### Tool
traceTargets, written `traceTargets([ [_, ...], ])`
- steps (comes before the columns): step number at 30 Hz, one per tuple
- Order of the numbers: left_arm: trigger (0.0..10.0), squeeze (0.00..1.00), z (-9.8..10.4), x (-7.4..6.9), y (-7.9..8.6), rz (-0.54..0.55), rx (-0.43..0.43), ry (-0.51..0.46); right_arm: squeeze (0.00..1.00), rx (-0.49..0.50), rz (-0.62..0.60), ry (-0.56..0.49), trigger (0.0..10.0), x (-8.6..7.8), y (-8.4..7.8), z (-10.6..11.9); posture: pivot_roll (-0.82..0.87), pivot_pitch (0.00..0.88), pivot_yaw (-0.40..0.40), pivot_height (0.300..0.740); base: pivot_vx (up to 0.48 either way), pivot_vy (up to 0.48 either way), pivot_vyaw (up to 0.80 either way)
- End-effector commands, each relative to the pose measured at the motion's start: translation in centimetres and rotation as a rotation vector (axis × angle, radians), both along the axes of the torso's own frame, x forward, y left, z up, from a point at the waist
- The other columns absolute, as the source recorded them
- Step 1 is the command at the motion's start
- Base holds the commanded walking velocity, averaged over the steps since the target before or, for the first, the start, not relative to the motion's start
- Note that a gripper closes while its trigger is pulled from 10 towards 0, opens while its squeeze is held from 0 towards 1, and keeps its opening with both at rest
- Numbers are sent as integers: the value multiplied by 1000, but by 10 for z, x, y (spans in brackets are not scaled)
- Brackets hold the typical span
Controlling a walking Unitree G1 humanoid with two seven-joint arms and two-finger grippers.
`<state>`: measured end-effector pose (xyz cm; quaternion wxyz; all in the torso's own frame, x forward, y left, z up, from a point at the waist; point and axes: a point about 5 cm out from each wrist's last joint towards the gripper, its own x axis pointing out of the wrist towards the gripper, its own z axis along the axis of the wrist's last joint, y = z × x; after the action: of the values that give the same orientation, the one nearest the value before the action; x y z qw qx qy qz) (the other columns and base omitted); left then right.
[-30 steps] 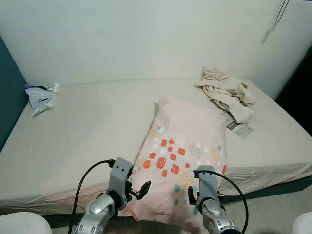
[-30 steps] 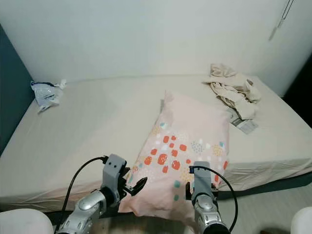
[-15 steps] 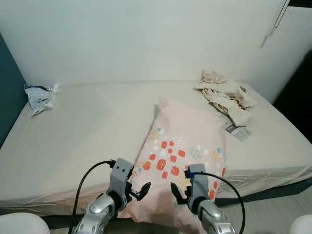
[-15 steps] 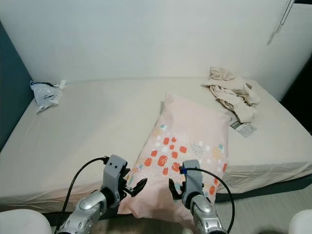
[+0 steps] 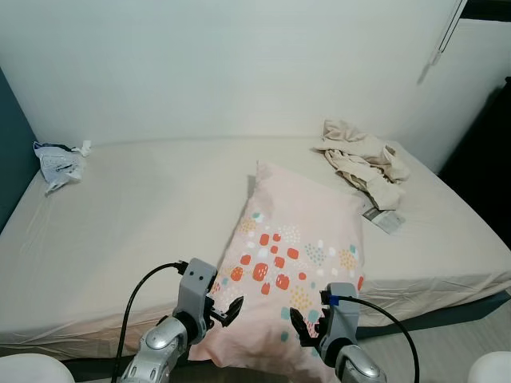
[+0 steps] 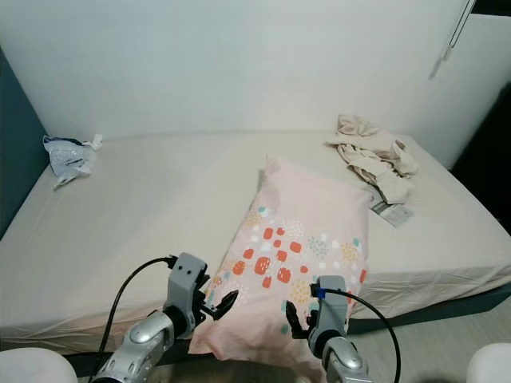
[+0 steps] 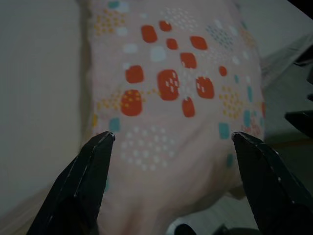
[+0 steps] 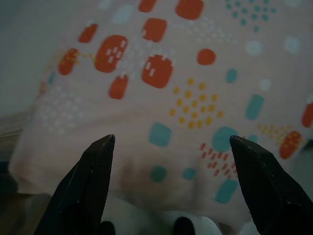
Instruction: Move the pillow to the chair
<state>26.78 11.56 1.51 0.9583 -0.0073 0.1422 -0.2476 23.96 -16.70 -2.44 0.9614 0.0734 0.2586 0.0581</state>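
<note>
Right at the lower centre of the head views, the pillow (image 5: 297, 263) lies on the bed (image 5: 144, 215), pale pink with red, teal and yellow patches, its near end hanging a little over the bed's front edge. The left gripper (image 5: 224, 310) sits at the lower left of centre, just at the pillow's near left corner, fingers spread wide with nothing between them. The right gripper (image 6: 302, 320) sits at the lower right of centre over the pillow's near end, fingers also spread wide and empty.

The wrist views add the close detail. From the left wrist, the pillow's printed face spans the gap between the two black fingers (image 7: 85, 186), with the bed sheet running along one side and dark floor past the other. From the right wrist, the overhanging hem of the pillow shows between the fingers (image 8: 88, 181), with pale shapes under it that I cannot make out.

A beige sheet covers the bed, which runs across the middle of the frame against a white wall (image 5: 239, 64). A heap of crumpled cloth (image 5: 363, 159) lies at the upper right, a small packet (image 5: 385, 219) just beside it, and a crumpled bag (image 5: 56, 159) at the far left. A teal wall (image 5: 9, 152) edges the left side.
</note>
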Motion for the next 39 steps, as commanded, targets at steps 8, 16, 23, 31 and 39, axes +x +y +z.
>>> traceTargets([
  [8,10000,0,-4,-3,5,88,9,-4,0,-238,-10,108,10000,-6,-17,-15,-87,0,-68,689,0,0,0],
  [16,10000,0,5,5,21,191,145,-87,0,-297,39,-2,10000,11,-8,-3,-64,0,-62,689,0,0,0],
  [23,10000,0,29,22,56,455,176,-136,0,-339,113,-164,10000,49,9,31,-14,24,-82,689,0,0,0],
  [31,10000,0,32,17,51,395,137,-173,0,-284,133,-232,10000,65,14,48,8,26,-107,689,0,0,0],
  [39,10000,0,28,12,28,208,221,-180,0,-266,85,-213,10000,63,6,46,-29,35,-113,679,0,0,0],
])
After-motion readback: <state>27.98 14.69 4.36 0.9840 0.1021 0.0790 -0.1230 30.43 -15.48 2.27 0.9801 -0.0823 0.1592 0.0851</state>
